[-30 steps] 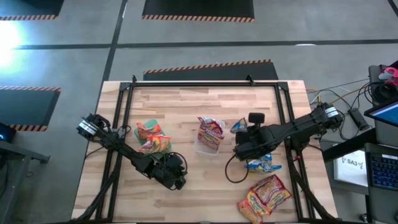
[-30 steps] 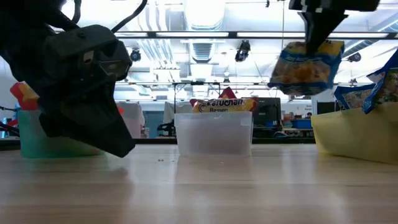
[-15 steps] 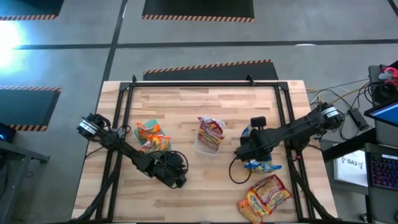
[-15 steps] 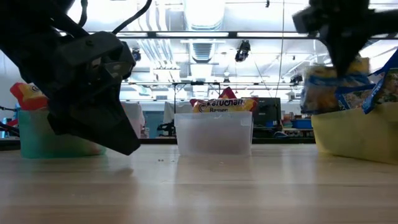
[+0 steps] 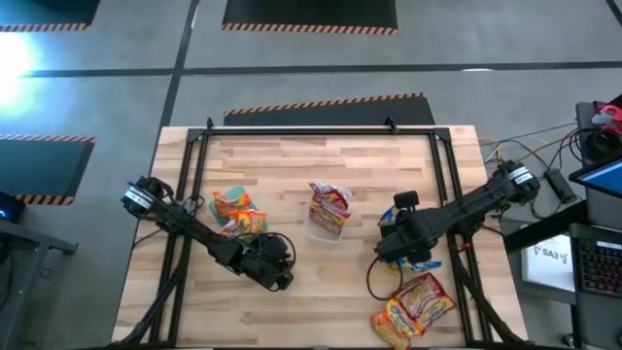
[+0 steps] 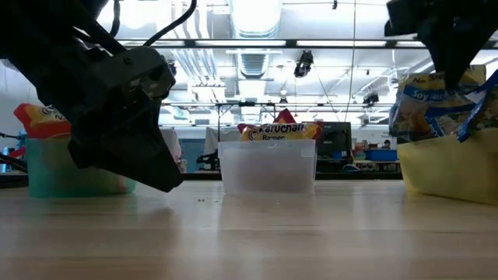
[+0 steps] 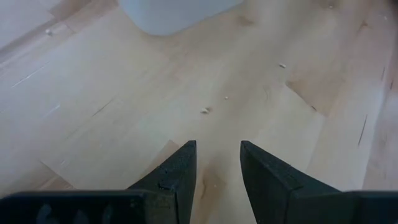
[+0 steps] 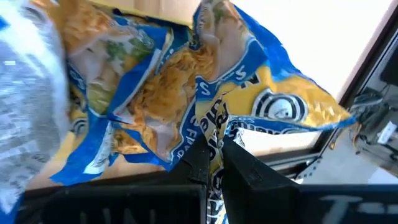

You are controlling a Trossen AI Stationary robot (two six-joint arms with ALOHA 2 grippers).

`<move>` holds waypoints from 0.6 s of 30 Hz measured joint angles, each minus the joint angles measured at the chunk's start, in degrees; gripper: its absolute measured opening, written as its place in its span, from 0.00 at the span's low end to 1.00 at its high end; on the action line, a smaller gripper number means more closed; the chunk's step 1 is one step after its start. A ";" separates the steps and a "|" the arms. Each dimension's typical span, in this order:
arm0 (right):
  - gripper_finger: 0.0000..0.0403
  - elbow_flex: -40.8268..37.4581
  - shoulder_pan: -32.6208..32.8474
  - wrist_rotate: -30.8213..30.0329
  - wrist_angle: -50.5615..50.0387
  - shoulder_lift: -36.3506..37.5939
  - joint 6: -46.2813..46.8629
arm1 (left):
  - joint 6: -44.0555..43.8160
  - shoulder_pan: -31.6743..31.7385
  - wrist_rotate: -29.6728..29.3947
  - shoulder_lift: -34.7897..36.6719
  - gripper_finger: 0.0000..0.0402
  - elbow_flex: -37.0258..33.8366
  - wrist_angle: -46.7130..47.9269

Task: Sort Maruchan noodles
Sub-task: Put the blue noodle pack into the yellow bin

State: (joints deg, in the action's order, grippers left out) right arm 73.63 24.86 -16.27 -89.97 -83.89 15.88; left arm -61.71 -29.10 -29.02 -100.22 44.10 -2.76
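A: Since a second ago the right arm has swung its blue-yellow packet (image 8: 186, 106) away from the clear bin and over to the yellow bin (image 6: 447, 167). In the low view the packet was hanging high between the two bins; now it sits at the yellow bin's rim, among the blue-yellow packets already there. The left arm has barely shifted.

B: Start big. What's on the worktop (image 5: 321, 165)?

A: Three bins in a row. The green bin (image 6: 58, 167) on the left side holds orange-yellow packets (image 5: 236, 212). The clear bin (image 6: 268, 166) in the middle holds red-pink packets (image 5: 329, 204). The yellow bin is on the right, under the right arm. A loose heap of orange and red packets (image 5: 416, 306) lies on the near right part of the worktop.

B: And the pincers?

A: The right pincer (image 8: 214, 155) is clenched on the blue-yellow packet, fingers pinching its crinkled edge. The left pincer (image 7: 216, 165) is released, fingers partly apart over bare wood, holding nothing, low near the middle front.

B: What does the next move turn on?

A: I'd judge the drop. The packet hangs straight below the right pincer, over the yellow bin, so letting go should land it inside. After that the loose heap is just beside the right arm, far from the left.
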 joint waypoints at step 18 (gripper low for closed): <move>0.02 -2.78 2.44 7.21 1.17 -1.47 3.61 | 0.00 0.00 -0.01 0.00 0.27 0.00 -0.09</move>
State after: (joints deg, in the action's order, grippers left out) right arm 70.85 27.30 -9.06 -88.80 -85.36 19.49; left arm -61.72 -29.10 -29.03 -100.22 44.10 -2.85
